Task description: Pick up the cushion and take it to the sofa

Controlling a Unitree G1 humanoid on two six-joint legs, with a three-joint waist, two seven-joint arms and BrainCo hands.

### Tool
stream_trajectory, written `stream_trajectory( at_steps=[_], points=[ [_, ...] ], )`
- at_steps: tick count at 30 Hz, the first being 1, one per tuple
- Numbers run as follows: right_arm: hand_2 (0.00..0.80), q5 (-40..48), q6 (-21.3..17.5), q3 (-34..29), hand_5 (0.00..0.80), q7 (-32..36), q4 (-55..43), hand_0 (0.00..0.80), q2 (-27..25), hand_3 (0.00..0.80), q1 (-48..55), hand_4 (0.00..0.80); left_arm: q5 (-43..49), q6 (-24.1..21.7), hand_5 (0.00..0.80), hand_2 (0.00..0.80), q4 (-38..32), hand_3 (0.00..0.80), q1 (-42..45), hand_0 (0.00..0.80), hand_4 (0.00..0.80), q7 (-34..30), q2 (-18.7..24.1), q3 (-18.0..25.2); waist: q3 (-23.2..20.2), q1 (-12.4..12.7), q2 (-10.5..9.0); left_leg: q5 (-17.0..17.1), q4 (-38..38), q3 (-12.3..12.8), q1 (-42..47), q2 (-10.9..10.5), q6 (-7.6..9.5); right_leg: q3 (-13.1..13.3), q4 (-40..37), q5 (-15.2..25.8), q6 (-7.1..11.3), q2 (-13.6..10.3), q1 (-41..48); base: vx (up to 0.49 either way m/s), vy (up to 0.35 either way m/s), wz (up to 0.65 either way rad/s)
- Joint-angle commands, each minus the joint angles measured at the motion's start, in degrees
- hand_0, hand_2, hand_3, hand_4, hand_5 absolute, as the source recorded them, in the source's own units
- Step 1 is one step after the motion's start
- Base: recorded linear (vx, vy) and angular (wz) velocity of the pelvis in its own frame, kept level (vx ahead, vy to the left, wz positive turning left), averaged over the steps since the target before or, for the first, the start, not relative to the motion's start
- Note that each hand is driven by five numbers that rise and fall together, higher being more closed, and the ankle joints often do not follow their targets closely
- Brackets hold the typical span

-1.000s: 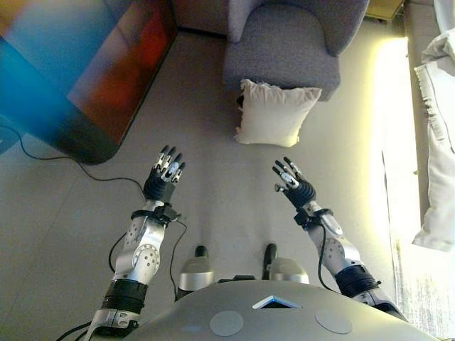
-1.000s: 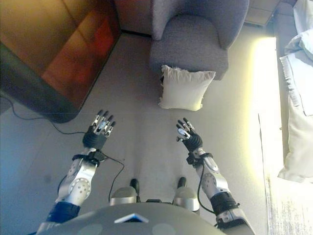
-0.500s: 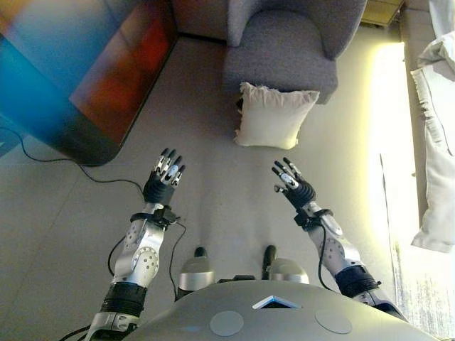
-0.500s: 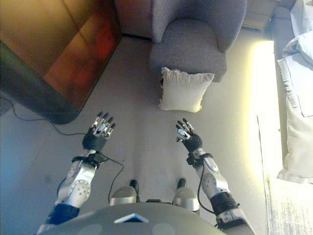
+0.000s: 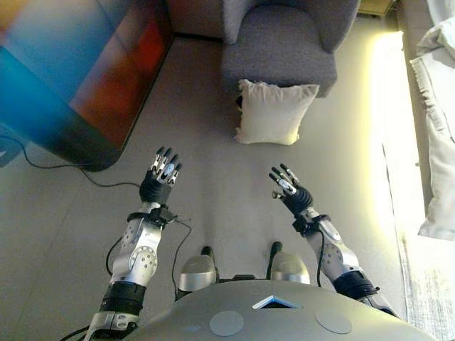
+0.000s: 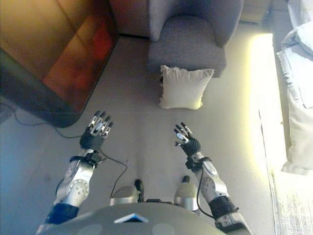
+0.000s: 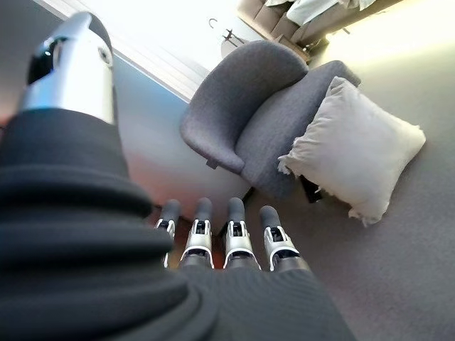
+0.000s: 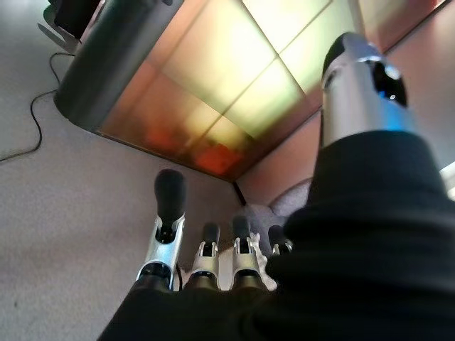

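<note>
Approach phase, judged from layout; nothing grasped yet.

Left hand [image 5: 161, 182]: raised, fingers straight and spread, empty. Nearer the robot than the cushion and off to its left, well apart from it.
Right hand [image 5: 288, 190]: same posture, fingers splayed wide, empty. Also short of the cushion, roughly in line with it, well apart.
Bare floor [image 5: 213, 177] between both hands and the cushion.

Cushion [image 5: 274, 112]: cream, square, standing tilted on the floor, its far edge leaning against the front of the grey armchair [image 5: 281, 50]. Lower edge on the floor, facing the hands.

Dark glossy cabinet [image 5: 78, 71]: left of the cushion, well apart. Pale bedding [image 5: 437, 142]: right of the cushion, past a bright strip of floor.

Notes for doing the step well (judgement):
- Close the gap first; cushion likely out of reach from here.
- Keep both hands wide and bring them in on the cushion's two side edges, roughly level, palms inward.
- Squeeze evenly; soft fill probably gives, so press in before lifting.
- Lift up and away from the armchair front so the frayed corners do not drag.
</note>
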Motion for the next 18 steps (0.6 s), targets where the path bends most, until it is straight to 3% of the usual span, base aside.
stream_trajectory(
  at_steps=[1, 4, 5, 8, 11, 16, 18],
  points=[
    [0.000, 0.12, -3.43, 0.56, 0.000, -0.86, -3.04, 0.000, 1.67, 0.000, -0.45, 0.000, -0.09, -0.53, 0.000, 0.000, -3.00, 0.000, -0.68, 0.000, 0.000, -0.37, 3.13, 1.24, 0.04, -0.51, 0.04, -2.31, 4.53, -1.77, -1.95, -0.37, 2.47, 6.09, 15.70, 8.88, 0.86, -2.56, -5.07, 0.172, 0.127, 0.35],
    [0.000, 0.22, -3.46, 0.57, 0.000, -1.40, -3.12, 0.000, 1.69, 0.000, -0.63, 0.000, 0.03, 0.60, 0.000, 0.000, -3.32, 0.000, -0.69, 0.000, 0.000, -0.65, 3.62, 1.34, 0.25, -0.74, -1.48, -3.67, 4.56, -1.98, -0.61, -1.66, 1.71, 5.42, 7.61, 9.91, 1.66, -3.20, -4.28, 0.239, -0.073, 0.22],
    [0.000, 0.64, -3.41, 0.40, 0.000, -1.88, -3.37, 0.000, 1.68, 0.000, -0.89, 0.000, 0.31, 0.83, 0.000, 0.000, -3.47, 0.000, -0.62, 0.000, 0.000, -0.82, 3.67, 1.31, 0.01, -0.88, -3.01, -4.36, 4.33, -1.70, -0.12, -2.62, 1.05, 5.00, -0.26, 10.41, 2.29, -3.76, -4.10, 0.332, -0.235, 0.10],
    [0.000, 2.02, -2.33, 0.04, 0.000, -2.44, -4.21, 0.000, 1.47, 0.000, -1.93, 0.000, 0.99, 0.46, 0.000, 0.000, -4.39, 0.000, 0.00, 0.000, 0.000, -1.07, 3.98, 0.92, 0.65, -2.12, -5.10, -7.62, 4.59, -2.07, 2.11, -3.72, 0.46, 2.95, -15.77, 11.69, 4.26, -3.51, -3.11, 0.321, -0.204, -0.04],
    [0.000, 2.78, -1.53, -0.82, 0.000, -2.36, -3.37, 0.000, 0.96, 0.000, -2.79, 0.000, 1.01, 0.13, 0.000, 0.000, -5.42, 0.000, 1.56, 0.000, 0.000, -2.21, 4.49, 1.05, 0.70, -3.26, -5.20, -10.50, 4.34, -3.20, 4.66, -4.37, 0.78, 3.23, -25.24, 16.06, 5.73, -2.26, -5.14, 0.396, -0.112, 0.05],
    [0.000, 2.99, -2.02, -2.53, 0.000, -1.12, -1.85, 0.000, 1.58, 0.000, -2.12, 0.000, 1.81, 0.77, 0.000, 0.000, -5.89, 0.000, 4.01, 0.000, 0.000, -5.41, 4.53, 1.70, 1.10, -4.16, -5.11, -14.07, 5.11, -6.00, 9.30, -3.20, 1.11, 3.49, -25.79, 19.09, 5.78, -2.78, -8.97, 0.422, -0.151, 0.48],
    [0.000, 2.27, -2.12, -2.91, 0.000, -0.09, -1.36, 0.000, 1.73, 0.000, -1.67, 0.000, 2.14, 0.21, 0.000, 0.000, -5.66, 0.000, 4.69, 0.000, 0.000, -6.18, 4.08, 1.52, 0.24, -4.40, -5.08, -14.76, 5.89, -5.92, 9.59, -1.83, 0.79, 2.79, -25.84, 17.04, 6.18, -2.75, -7.83, 0.399, -0.184, 0.44]
  ],
)
